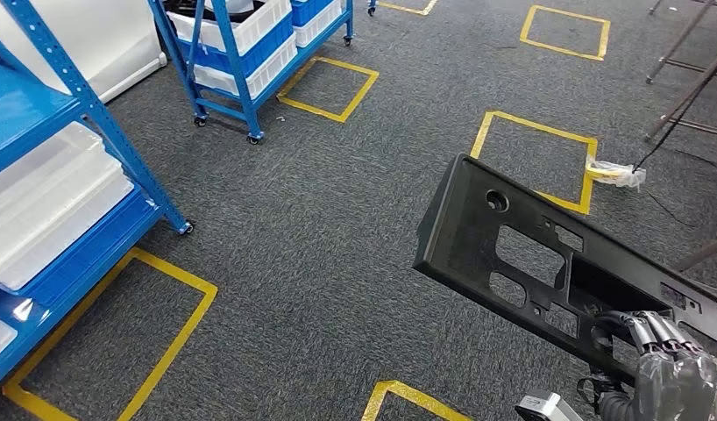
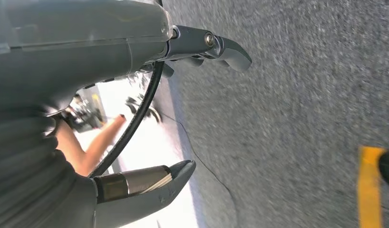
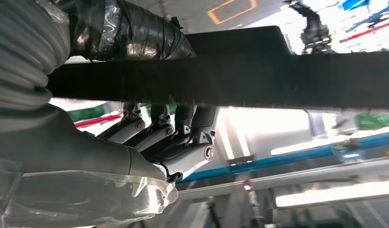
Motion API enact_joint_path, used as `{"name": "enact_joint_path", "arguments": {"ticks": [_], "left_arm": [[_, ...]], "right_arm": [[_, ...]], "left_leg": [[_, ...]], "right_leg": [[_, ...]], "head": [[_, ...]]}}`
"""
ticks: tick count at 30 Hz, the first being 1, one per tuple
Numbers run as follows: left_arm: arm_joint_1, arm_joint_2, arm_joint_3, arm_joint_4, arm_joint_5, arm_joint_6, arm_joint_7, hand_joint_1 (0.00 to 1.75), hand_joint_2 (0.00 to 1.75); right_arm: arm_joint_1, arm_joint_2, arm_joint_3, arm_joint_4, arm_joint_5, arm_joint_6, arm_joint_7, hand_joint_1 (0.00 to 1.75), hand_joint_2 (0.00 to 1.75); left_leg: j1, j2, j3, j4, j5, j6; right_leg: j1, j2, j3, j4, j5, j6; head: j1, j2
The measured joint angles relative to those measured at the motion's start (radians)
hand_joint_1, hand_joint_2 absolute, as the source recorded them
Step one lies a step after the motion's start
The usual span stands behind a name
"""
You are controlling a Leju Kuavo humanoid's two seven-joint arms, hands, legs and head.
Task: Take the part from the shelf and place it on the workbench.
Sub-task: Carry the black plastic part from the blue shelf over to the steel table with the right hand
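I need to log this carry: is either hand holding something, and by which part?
The right hand grips the long black part near one end, fingers wrapped over its edge. The left hand holds nothing.

Grey carpet (image 1: 337,228) marked with yellow tape squares (image 1: 535,162). White bins (image 1: 48,197) well left of the hand. Crumpled clear plastic (image 1: 620,173) beyond the hand, on a tape line. Dark stand legs (image 1: 688,74) farther beyond.
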Motion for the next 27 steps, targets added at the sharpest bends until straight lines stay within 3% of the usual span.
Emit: {"name": "enact_joint_path", "arguments": {"ticks": [2,3,4,6,7,8,10,11,13,15,16,17,18,19,21,23,24,25,26,27], "left_arm": [[0.001,0.000,-0.002,0.000,-0.002,-0.001,0.014,0.00,1.75],[0.001,0.000,-0.003,0.000,-0.004,-0.001,0.017,0.00,1.75],[0.000,0.000,-0.004,0.000,-0.006,-0.001,0.017,0.00,1.75],[-0.002,0.001,-0.006,0.000,-0.010,-0.001,0.012,0.00,1.75],[-0.002,0.001,-0.007,0.000,-0.011,-0.002,0.008,0.00,1.75],[-0.003,0.001,-0.008,0.000,-0.012,-0.003,0.002,0.00,1.75],[-0.007,0.001,-0.011,0.000,-0.015,-0.005,-0.009,0.00,1.75],[-0.008,0.001,-0.013,0.000,-0.017,-0.006,-0.014,0.00,1.75],[-0.007,0.001,-0.017,-0.001,-0.019,-0.007,-0.020,0.00,1.75],[-0.003,0.000,-0.021,-0.001,-0.022,-0.007,-0.021,0.00,1.75],[-0.001,-0.001,-0.023,-0.001,-0.024,-0.007,-0.019,0.00,1.75],[0.000,-0.003,-0.025,-0.001,-0.027,-0.006,-0.018,0.00,1.75],[0.001,-0.006,-0.026,-0.001,-0.029,-0.005,-0.016,0.00,1.75],[0.002,-0.009,-0.028,-0.001,-0.032,-0.004,-0.016,0.00,1.75],[0.008,-0.017,-0.032,-0.001,-0.040,-0.002,-0.017,0.00,1.75],[0.012,-0.024,-0.038,-0.001,-0.047,-0.001,-0.020,0.00,1.75],[0.013,-0.027,-0.041,0.000,-0.049,0.000,-0.021,0.00,1.75],[0.011,-0.029,-0.043,0.000,-0.050,0.000,-0.022,0.00,1.75],[0.010,-0.031,-0.046,0.000,-0.050,0.000,-0.022,0.00,1.75],[0.009,-0.033,-0.047,0.000,-0.051,0.000,-0.022,0.00,1.75]], "right_arm": [[0.003,0.002,0.000,0.000,-0.002,0.000,0.000,1.75,1.75],[0.004,0.004,0.000,0.000,-0.003,0.000,0.000,1.75,1.75],[0.006,0.005,0.000,0.000,-0.004,0.000,0.000,1.75,1.75],[0.010,0.006,-0.001,0.000,-0.012,-0.001,0.001,1.75,1.75],[0.013,0.007,-0.002,0.000,-0.019,-0.003,0.000,1.75,1.75],[0.016,0.008,-0.004,-0.001,-0.027,-0.005,-0.001,1.75,1.75],[0.023,0.009,-0.009,-0.005,-0.042,-0.009,-0.006,1.75,1.75],[0.028,0.009,-0.011,-0.009,-0.048,-0.011,-0.008,1.75,1.75],[0.035,0.009,-0.017,-0.020,-0.055,-0.012,-0.011,1.75,1.75],[0.047,0.009,-0.027,-0.034,-0.069,-0.013,-0.013,1.75,1.75],[0.059,0.009,-0.035,-0.045,-0.083,-0.014,-0.014,1.75,1.75],[0.076,0.008,-0.044,-0.057,-0.098,-0.016,-0.016,1.75,1.75],[0.098,0.008,-0.057,-0.073,-0.115,-0.019,-0.019,1.75,1.75],[0.125,0.007,-0.075,-0.092,-0.135,-0.025,-0.027,1.75,1.75],[0.187,0.006,-0.131,-0.138,-0.178,-0.041,-0.055,1.75,1.75],[0.236,0.006,-0.195,-0.182,-0.215,-0.053,-0.088,1.75,1.75],[0.254,0.007,-0.222,-0.199,-0.226,-0.056,-0.099,1.75,1.75],[0.271,0.007,-0.243,-0.213,-0.233,-0.057,-0.107,1.75,1.75],[0.285,0.008,-0.261,-0.225,-0.236,-0.057,-0.111,1.75,1.75],[0.297,0.008,-0.276,-0.234,-0.238,-0.056,-0.115,1.75,1.75]], "left_leg": [[-0.003,0.031,-0.003,0.002,-0.002,0.000],[-0.003,0.046,-0.003,0.003,-0.003,-0.001],[-0.003,0.059,-0.002,0.004,-0.005,-0.004],[-0.006,0.081,0.002,0.009,-0.012,-0.013],[-0.008,0.090,0.005,0.011,-0.016,-0.018],[-0.010,0.098,0.009,0.012,-0.019,-0.024],[-0.010,0.113,0.015,0.010,-0.021,-0.035],[-0.008,0.106,0.016,0.015,-0.028,-0.041],[-0.002,0.060,-0.007,0.073,-0.072,-0.050],[0.001,0.015,-0.067,0.201,-0.142,-0.053],[0.002,0.008,-0.096,0.261,-0.163,-0.054],[0.002,0.004,-0.113,0.293,-0.165,-0.055],[0.003,0.002,-0.112,0.287,-0.147,-0.054],[0.004,-0.003,-0.095,0.243,-0.112,-0.052],[0.008,-0.051,-0.042,0.114,-0.045,-0.047],[0.008,-0.094,-0.015,0.043,-0.025,-0.042],[0.005,-0.095,-0.013,0.037,-0.028,-0.039],[0.003,-0.082,-0.012,0.033,-0.027,-0.033],[0.003,-0.066,-0.008,0.026,-0.023,-0.026],[0.004,-0.049,-0.003,0.019,-0.018,-0.017]], "right_leg": [[-0.004,-0.009,-0.026,0.073,-0.022,0.006],[-0.006,-0.013,-0.009,0.052,-0.005,0.008],[-0.008,-0.022,0.028,-0.007,0.023,0.010],[-0.006,-0.063,0.109,-0.147,0.066,0.004],[-0.003,-0.077,0.133,-0.188,0.075,-0.002],[0.001,-0.083,0.140,-0.203,0.074,-0.008],[0.003,-0.062,0.137,-0.203,0.079,-0.021],[0.002,-0.052,0.136,-0.207,0.082,-0.028],[-0.001,-0.031,0.135,-0.215,0.090,-0.042],[0.001,-0.010,0.130,-0.216,0.093,-0.048],[0.003,0.002,0.129,-0.215,0.094,-0.049],[0.004,0.014,0.128,-0.214,0.094,-0.049],[0.005,0.026,0.128,-0.212,0.094,-0.048],[0.004,0.039,0.128,-0.210,0.093,-0.047],[0.004,0.063,0.125,-0.201,0.090,-0.042],[0.001,0.087,0.114,-0.194,0.091,-0.030],[0.000,0.101,0.108,-0.193,0.094,-0.023],[-0.003,0.115,0.104,-0.196,0.099,-0.015],[-0.005,0.114,0.102,-0.194,0.099,-0.010],[-0.004,0.094,0.095,-0.180,0.090,-0.007]], "head": [[0.000,0.000],[0.000,0.000],[0.000,0.000],[0.000,0.000],[-0.001,0.000],[-0.002,0.000],[-0.002,0.000],[-0.002,0.000],[-0.003,0.000],[-0.004,0.000],[-0.003,0.000],[-0.003,0.000],[-0.003,0.000],[-0.003,0.000],[-0.003,0.000],[-0.003,0.000],[-0.003,0.000],[-0.002,0.000],[-0.002,0.000],[-0.002,0.000]]}}
